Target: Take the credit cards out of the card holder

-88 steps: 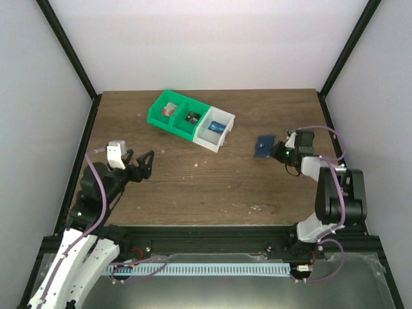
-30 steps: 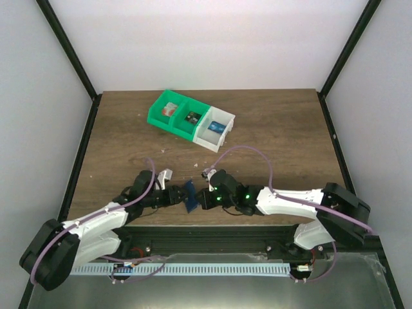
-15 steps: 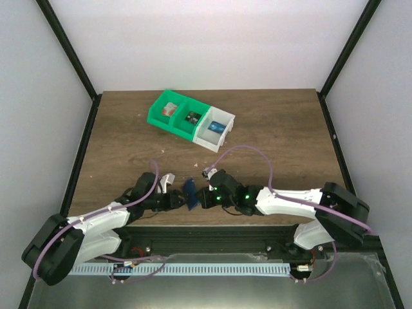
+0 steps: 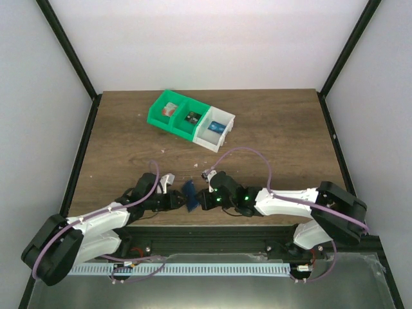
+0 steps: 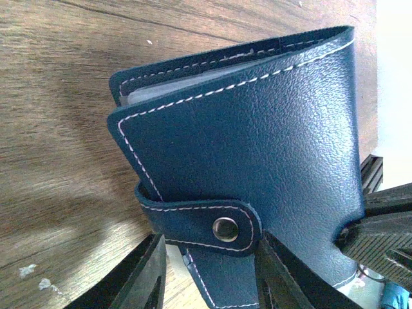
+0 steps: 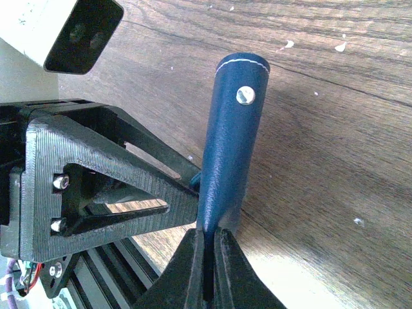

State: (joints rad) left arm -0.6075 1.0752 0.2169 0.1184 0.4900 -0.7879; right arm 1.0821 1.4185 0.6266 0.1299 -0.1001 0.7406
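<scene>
The card holder (image 4: pixel 190 194) is a navy wallet held on edge just above the table's front middle. My right gripper (image 6: pixel 209 235) is shut on its lower edge, and the snap strap (image 6: pixel 244 95) points away. In the left wrist view the card holder (image 5: pixel 257 141) fills the frame, snapped shut, with a pale inner pocket edge (image 5: pixel 187 80) showing. My left gripper (image 5: pixel 209 248) straddles the snap strap itself, with a gap still beside its left finger (image 5: pixel 145 277). Credit cards lie in the bins: a red-and-white one (image 4: pixel 170 109), a dark one (image 4: pixel 192 118) and a blue one (image 4: pixel 217 127).
A green two-compartment bin (image 4: pixel 175 116) and a joined white bin (image 4: pixel 217 131) stand at the back centre. Both arms reach inward low along the table's front edge (image 4: pixel 212 225), their grippers almost touching. The left finger (image 6: pixel 122 193) sits close beside the wallet in the right wrist view.
The right arm brought the card holder from the far right to the front middle. Over the last second the left gripper closed in on it and its jaws narrowed.
</scene>
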